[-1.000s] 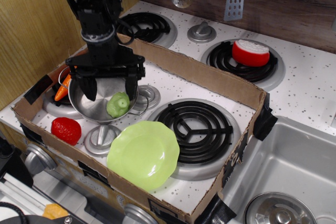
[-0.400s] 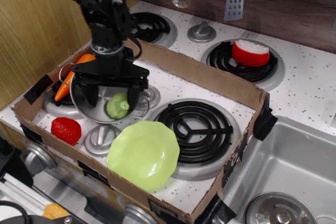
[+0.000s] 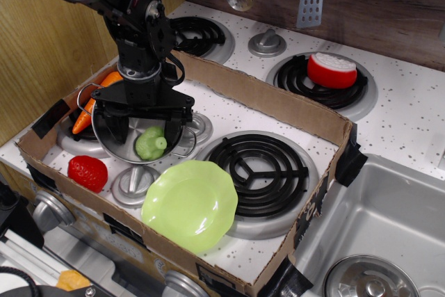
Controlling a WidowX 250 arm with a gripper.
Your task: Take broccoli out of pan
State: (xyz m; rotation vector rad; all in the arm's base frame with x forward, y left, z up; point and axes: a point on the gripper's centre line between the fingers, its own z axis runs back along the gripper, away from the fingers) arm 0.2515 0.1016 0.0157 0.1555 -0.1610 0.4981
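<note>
The broccoli, a small pale-green lumpy toy with a short stem, lies inside the shiny steel pan at the left of the cardboard tray. My black gripper hangs over the pan with its fingers spread wide. One finger is down in the pan left of the broccoli, the other is at its right. The jaws stand open around the broccoli and are not closed on it.
A lime-green scalloped plate lies in front of the pan. A red strawberry toy and an orange carrot sit near the pan. The cardboard tray wall runs behind. A red-and-white item sits on the back right burner. A sink is at right.
My gripper has lowered into the pan and shifted slightly, straddling the broccoli. The broccoli has shifted a little left and turned inside the pan.
</note>
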